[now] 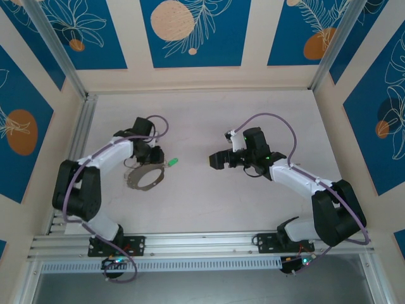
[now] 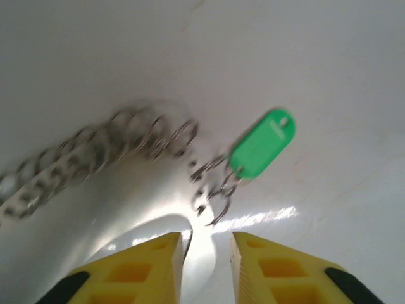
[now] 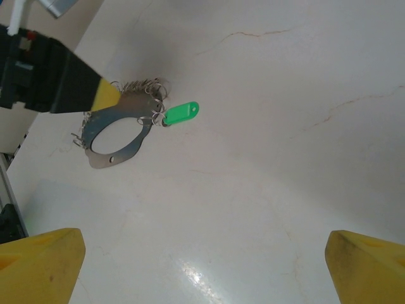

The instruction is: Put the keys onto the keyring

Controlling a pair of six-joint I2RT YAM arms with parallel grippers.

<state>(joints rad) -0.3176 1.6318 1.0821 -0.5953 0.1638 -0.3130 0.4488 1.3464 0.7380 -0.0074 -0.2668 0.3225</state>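
At the left side of the table, the left gripper (image 2: 207,244) shows its 2 yellow fingertips (image 2: 145,266) drawn close, with a narrow gap between them. Whether they pinch anything I cannot tell. In the right wrist view, 1 yellow tip sits against the edge of the flat silvery-grey metal keyring (image 3: 130,115), a wide loop fringed with a row of small wire rings (image 2: 126,136). A green plastic key tag (image 2: 261,144) lies just beside the loop's right side, linked to a few of those small rings. All rest on the pale marble-patterned tabletop (image 1: 209,202). Well apart to the right, the right gripper (image 3: 204,253) hangs over bare tabletop, its jaws spread wide and empty, facing the keyring.
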